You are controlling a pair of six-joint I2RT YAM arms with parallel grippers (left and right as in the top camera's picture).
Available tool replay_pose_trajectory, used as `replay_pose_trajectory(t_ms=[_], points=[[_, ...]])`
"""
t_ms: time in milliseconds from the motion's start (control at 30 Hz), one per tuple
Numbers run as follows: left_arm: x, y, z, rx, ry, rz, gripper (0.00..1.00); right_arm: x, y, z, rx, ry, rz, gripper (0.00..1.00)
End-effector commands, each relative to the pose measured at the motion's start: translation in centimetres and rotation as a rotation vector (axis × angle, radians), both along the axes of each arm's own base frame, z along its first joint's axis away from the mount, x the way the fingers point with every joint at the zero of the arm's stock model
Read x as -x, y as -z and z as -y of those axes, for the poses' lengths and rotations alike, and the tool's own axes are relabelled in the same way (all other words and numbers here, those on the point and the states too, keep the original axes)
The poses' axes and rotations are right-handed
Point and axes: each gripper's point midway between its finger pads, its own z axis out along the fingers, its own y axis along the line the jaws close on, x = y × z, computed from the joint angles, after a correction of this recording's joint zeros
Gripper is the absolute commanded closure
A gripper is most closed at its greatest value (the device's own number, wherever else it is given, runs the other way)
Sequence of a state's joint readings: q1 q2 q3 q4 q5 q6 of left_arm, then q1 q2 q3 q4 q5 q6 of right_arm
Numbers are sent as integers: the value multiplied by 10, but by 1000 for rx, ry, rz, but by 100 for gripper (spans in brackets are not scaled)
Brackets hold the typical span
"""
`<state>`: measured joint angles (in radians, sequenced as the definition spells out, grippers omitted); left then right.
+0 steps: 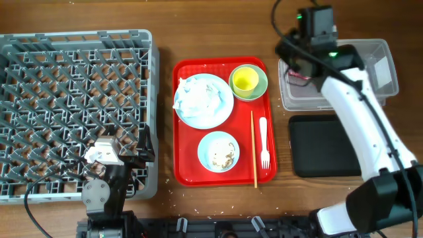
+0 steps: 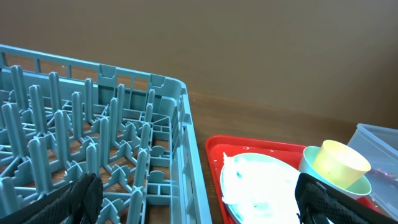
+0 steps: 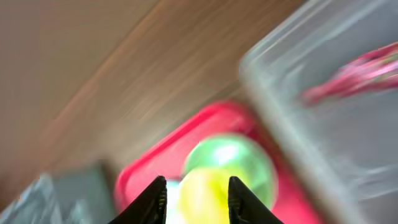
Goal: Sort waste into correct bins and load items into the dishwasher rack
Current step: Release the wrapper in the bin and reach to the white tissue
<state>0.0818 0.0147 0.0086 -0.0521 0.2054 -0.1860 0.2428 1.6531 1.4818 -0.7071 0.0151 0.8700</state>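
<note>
The grey dishwasher rack [image 1: 73, 53] fills the left. On the red serving tray sit a large pale-blue plate [image 1: 215, 109] holding crumpled white tissue [image 1: 195, 96], a yellow cup [image 1: 245, 79] inside a light-green bowl [image 1: 261, 86], a small dish [image 1: 218, 151] with food scraps, chopsticks [image 1: 254, 152] and a white fork [image 1: 264, 142]. A red wrapper [image 3: 354, 74] lies in the clear tub [image 1: 377, 59]. My right gripper [image 1: 291, 58] is open and empty above the tub's left end; in its blurred wrist view [image 3: 196, 193] the cup [image 3: 205, 193] shows between the fingers. My left gripper [image 1: 122, 149] is open over the rack's front right corner.
The black tray [image 1: 324, 145] lies in front of the clear tub at the right. The red serving tray [image 1: 182, 165] stands between rack and bins. In the left wrist view [image 2: 199, 208] the rack wall [image 2: 186, 124], plate [image 2: 261, 180] and cup [image 2: 339, 163] show ahead.
</note>
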Motion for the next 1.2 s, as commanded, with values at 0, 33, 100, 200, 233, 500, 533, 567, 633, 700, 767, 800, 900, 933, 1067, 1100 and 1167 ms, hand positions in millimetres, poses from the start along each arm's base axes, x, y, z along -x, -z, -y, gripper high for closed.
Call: replay_pose_trajectory(t_ms=[0,33,100,200,233,500,533,567,633,700,767,800,900,933,1067,1100,1167], points=[[0,1,-2,4,-12,-3,0,20,-13,-85,-43,-294,53,53],[0,1,-2,4,-12,-3,0,27,-15,-110,-27,-362,79,35],[0,1,-2,4,-12,-3,0,37,-12,-140,9,-402,101,0],[0,1,-2,4,-12,-3,0,46,4,-172,0,-456,83,0],[0,1,-2,4,-12,-3,0,47,9,-174,-20,-437,60,0],[0,1,-2,4,-12,-3,0,48,65,-184,-65,-377,-102,28],[0,1,-2,4,-12,-3,0,47,73,-183,-54,-374,-117,28],[0,1,-2,4,-12,-3,0,43,85,-178,-14,-355,-126,28],[0,1,-2,4,-12,-3,0,41,103,-174,28,-335,-149,28],[0,1,-2,4,-12,-3,0,42,115,-173,34,-331,-178,27],[0,1,-2,4,-12,-3,0,44,129,-172,33,-302,-219,27],[0,1,-2,4,-12,-3,0,45,138,-171,34,-288,-240,28],[0,1,-2,4,-12,-3,0,48,155,-169,34,-253,-285,35],[0,1,-2,4,-12,-3,0,52,164,-168,40,-246,-314,38],[0,1,-2,4,-12,-3,0,58,180,-170,36,-254,-360,52],[0,1,-2,4,-12,-3,0,58,179,-170,35,-251,-360,54],[0,1,-2,4,-12,-3,0,60,179,-173,20,-260,-367,55]])
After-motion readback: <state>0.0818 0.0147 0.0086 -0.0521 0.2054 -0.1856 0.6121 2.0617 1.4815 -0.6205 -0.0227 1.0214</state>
